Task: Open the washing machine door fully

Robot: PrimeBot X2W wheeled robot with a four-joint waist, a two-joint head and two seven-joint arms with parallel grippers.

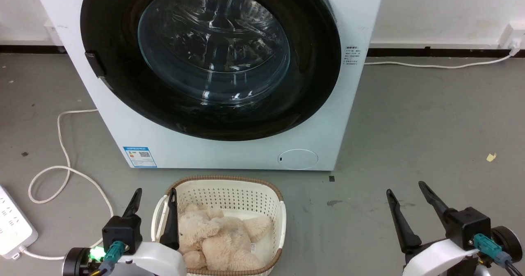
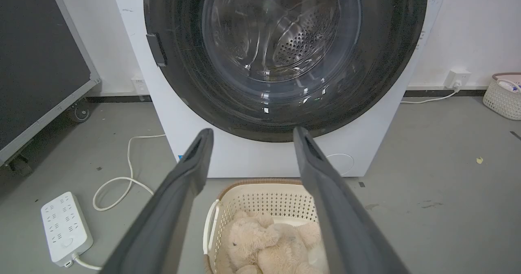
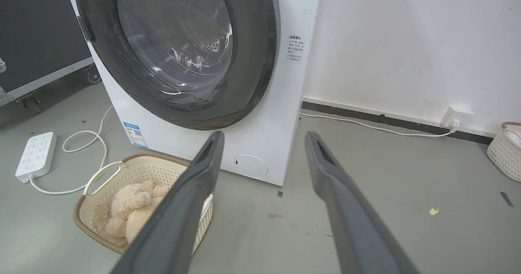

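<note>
The white washing machine [image 1: 229,153] stands straight ahead, with a blue label and an oval flap low on its front. Its round washing machine door [image 1: 316,67], a glossy black ring around a bulging glass window, lies flat against the front, with a small dark handle tab [image 1: 95,65] on its left edge. My left gripper [image 1: 155,194] is open low at the left, over a basket. My right gripper [image 1: 406,188] is open low at the right above bare floor. Both are well short of the door [image 2: 378,62] [image 3: 252,62].
A cream laundry basket [image 1: 229,190] holding a beige plush toy [image 1: 221,237] sits on the floor right in front of the machine. A white power strip [image 1: 12,226] and looped cable [image 1: 61,165] lie at the left. Another basket [image 3: 504,152] stands far right by the wall.
</note>
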